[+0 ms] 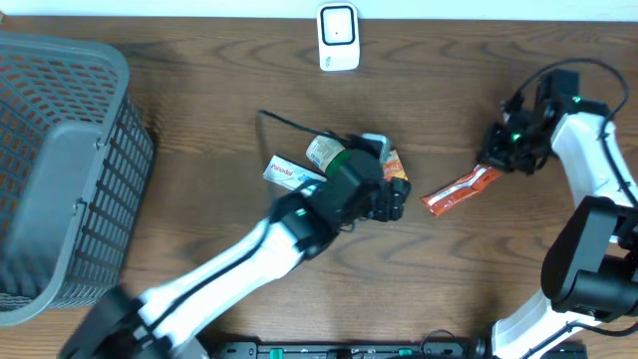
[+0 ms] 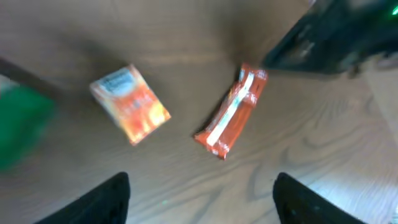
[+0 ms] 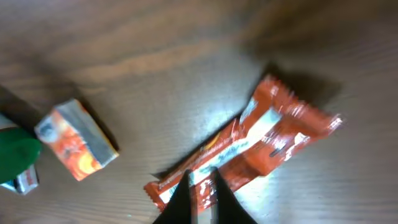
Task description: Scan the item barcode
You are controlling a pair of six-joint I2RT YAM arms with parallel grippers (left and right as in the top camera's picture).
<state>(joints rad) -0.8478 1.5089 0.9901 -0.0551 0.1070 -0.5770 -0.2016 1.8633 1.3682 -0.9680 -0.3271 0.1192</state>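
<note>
Although the red snack bar (image 1: 461, 189) is, as I judge it, the item to be scanned, it lies flat on the counter (image 1: 199, 80). It sits well apart from the white scanner (image 1: 338, 38), off toward the right arm's side of it and nearer the robot, so no scan can be counted as done. At most this is the pick-up stage. Lifting the bar, carrying it to the scanner and turning its barcode toward the window are all left.

The bar is a long, glossy red-orange wrapper with a pale band down its middle and crimped, flaring ends. Its print is blurred, and no barcode can be made out on the face that shows, so it may need turning over.

The jaws of the right arm (image 1: 588, 170) stand at one crimped end of the bar. In the right wrist view they are drawn almost together, with a sliver of wrapper between them. I cannot tell whether they pinch it or only straddle it.

The jaws of the left arm (image 1: 249, 254) are wide apart and empty. They hang over the clutter straight out from the scanner toward the robot: a small orange box (image 2: 130, 102), a green-capped jar (image 1: 321, 150) and a toothpaste box (image 1: 289, 173). A grey basket (image 1: 125, 189) stands far to the scanner's other side.
</note>
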